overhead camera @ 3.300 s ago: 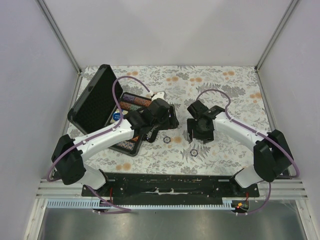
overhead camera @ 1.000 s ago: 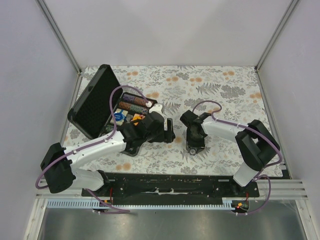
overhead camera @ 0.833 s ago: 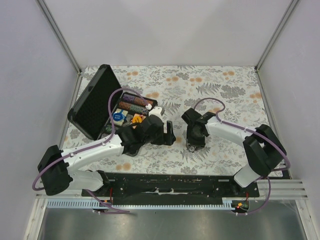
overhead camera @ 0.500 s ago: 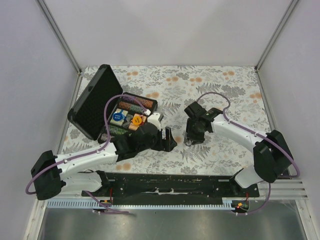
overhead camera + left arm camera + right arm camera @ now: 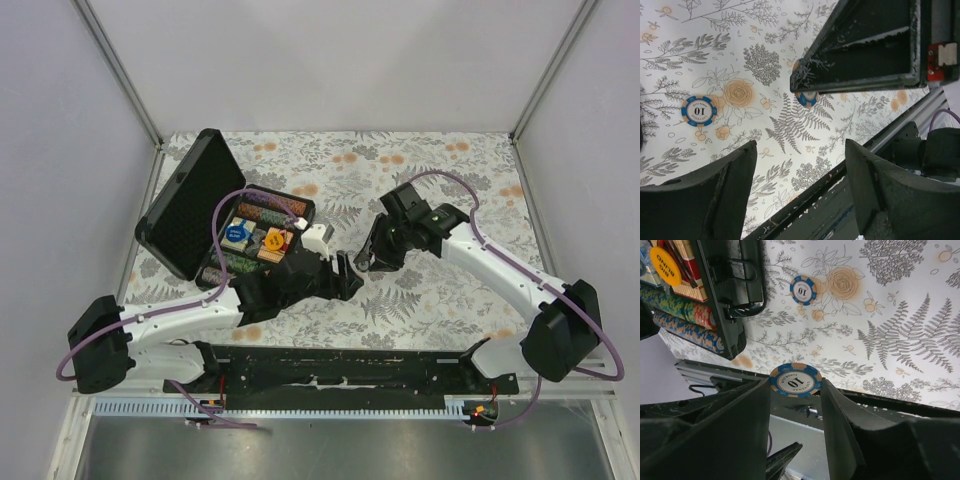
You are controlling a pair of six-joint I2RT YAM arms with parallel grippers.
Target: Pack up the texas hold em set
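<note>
The black briefcase (image 5: 185, 205) of the hold em set lies open at the left, its tray (image 5: 300, 212) holding rows of coloured chips (image 5: 685, 315) and an orange disc (image 5: 665, 259). My right gripper (image 5: 795, 382) is shut on a blue-and-tan "10" chip (image 5: 795, 379), held edge to edge above the table, right of the case (image 5: 730, 295). A second "10" chip (image 5: 803, 290) lies on the cloth by the case front. My left gripper (image 5: 800, 150) hangs open and empty at mid-table, with that loose chip (image 5: 699, 110) ahead and another chip (image 5: 807, 97) half hidden under the case (image 5: 865, 45).
A flower-printed cloth (image 5: 450, 180) covers the table. The black base rail (image 5: 850, 200) runs along the near edge. Both grippers (image 5: 345, 278) (image 5: 375, 255) are close together at mid-table. Grey walls enclose the sides.
My right gripper has risen from the cloth with the blue chip and swung forward and left. My left arm has stretched forward from the case toward mid-table, its jaws slightly wider.
</note>
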